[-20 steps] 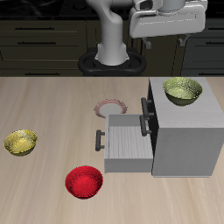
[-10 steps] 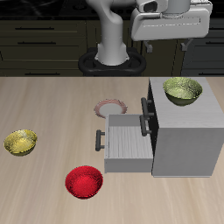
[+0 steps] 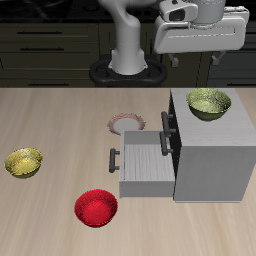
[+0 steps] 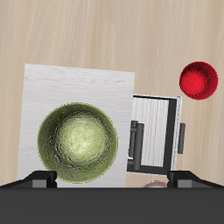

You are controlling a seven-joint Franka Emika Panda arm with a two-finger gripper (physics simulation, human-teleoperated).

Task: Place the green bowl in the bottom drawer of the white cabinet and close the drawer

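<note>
Three bowls are sitting in view, and the green one is waiting on top of the white cabinet (image 3: 212, 150).

Going left to right with the cabinet as landmark: a yellow bowl (image 3: 24, 162) is lying on the tabletop (image 3: 60, 115) well away from the cabinet's front, a red bowl (image 3: 96, 208) is resting nearer it, and a pink-rimmed plate (image 3: 126, 124) is lying just off the cabinet's back corner. The bottom drawer (image 3: 148, 165) is standing pulled out and empty, while the green bowl (image 3: 208, 103) is sitting on the cabinet's top. The hand (image 3: 200, 40) is hanging high above the cabinet, holding nothing; how far its fingers are parted I cannot tell. The reach for the bowl is in hand. Next, it likely needs lowering straight onto the bowl's rim.
</note>
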